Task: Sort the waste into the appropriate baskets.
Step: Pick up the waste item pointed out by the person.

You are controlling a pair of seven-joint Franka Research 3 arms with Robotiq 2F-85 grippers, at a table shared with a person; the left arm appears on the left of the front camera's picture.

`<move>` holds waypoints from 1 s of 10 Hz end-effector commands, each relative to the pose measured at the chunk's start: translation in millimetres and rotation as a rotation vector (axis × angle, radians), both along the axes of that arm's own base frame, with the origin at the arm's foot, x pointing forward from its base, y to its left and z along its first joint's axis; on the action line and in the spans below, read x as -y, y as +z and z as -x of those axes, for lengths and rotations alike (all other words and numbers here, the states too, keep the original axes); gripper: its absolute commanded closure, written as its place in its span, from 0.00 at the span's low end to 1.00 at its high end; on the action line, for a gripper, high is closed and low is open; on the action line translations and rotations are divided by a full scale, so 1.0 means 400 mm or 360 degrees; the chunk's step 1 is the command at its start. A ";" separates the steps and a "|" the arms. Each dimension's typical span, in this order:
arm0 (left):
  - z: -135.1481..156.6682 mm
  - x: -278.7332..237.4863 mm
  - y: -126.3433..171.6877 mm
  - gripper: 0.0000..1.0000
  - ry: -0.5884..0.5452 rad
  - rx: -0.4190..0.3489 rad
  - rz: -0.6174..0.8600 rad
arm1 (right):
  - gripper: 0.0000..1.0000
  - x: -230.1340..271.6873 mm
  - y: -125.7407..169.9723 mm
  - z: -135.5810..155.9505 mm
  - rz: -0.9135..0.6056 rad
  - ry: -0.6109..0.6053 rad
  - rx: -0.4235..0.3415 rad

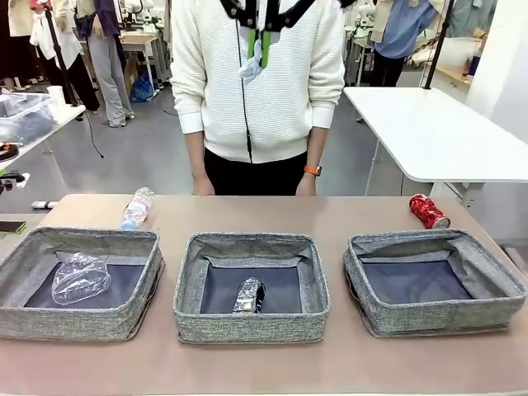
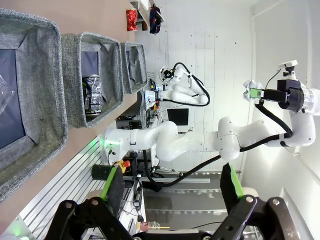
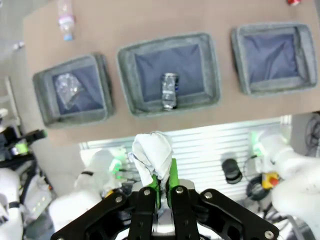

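Three grey baskets stand in a row: left (image 1: 82, 239), middle (image 1: 252, 241), right (image 1: 429, 239). A crumpled piece of clear plastic (image 1: 81, 279) lies in the left one and a dark can (image 1: 249, 295) in the middle one; the right one holds nothing. On the table behind them lie a clear plastic bottle (image 1: 137, 206) and a red can (image 1: 428, 211). High above the table's near edge, my right gripper (image 3: 165, 176) is shut on a crumpled white paper ball (image 3: 152, 156), looking down on the baskets (image 3: 170, 107). My left gripper (image 2: 172, 187) is open and holds nothing, off the table's side.
A person in a white sweater (image 1: 256, 74) stands at the far edge with both hands down. A white table (image 1: 437, 132) stands at the back right. Bare tabletop runs in front of and behind the baskets.
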State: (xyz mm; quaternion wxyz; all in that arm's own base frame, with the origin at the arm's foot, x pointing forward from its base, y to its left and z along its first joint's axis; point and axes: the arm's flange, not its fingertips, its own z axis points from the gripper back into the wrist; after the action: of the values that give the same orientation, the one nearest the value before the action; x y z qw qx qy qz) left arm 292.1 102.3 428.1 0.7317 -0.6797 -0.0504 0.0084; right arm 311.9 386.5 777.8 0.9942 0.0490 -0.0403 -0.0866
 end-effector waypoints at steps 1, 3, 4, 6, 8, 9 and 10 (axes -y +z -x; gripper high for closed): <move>0.005 -0.002 0.006 0.00 0.0002 0.0001 -0.0001 | 0.92 -0.032 0.039 0.000 0.0085 -0.0013 0.0060; 0.005 -0.002 0.006 0.00 0.0002 0.0001 -0.0001 | 0.92 0.001 0.014 0.007 0.0027 0.0004 0.0034; 0.005 -0.002 0.006 0.00 0.0002 0.0001 -0.0001 | 0.92 0.001 0.014 0.007 0.0027 0.0004 0.0034; 0.005 -0.002 0.006 0.00 0.0002 0.0001 -0.0001 | 0.92 0.001 0.014 0.007 0.0027 0.0004 0.0034; 0.005 -0.002 0.006 0.00 0.0002 0.0001 -0.0001 | 0.92 0.001 0.014 0.007 0.0027 0.0004 0.0034; 0.005 -0.002 0.006 0.00 0.0002 0.0001 -0.0001 | 0.92 0.001 0.014 0.007 0.0027 0.0004 0.0034; 0.005 -0.002 0.006 0.00 0.0002 0.0001 -0.0001 | 0.92 0.001 0.014 0.007 0.0027 0.0004 0.0034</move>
State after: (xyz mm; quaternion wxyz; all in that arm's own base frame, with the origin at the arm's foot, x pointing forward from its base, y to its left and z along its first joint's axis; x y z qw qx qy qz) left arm 292.1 102.3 428.1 0.7317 -0.6797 -0.0503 0.0084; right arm 309.3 387.6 783.9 0.9947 0.0332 -0.0541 -0.0815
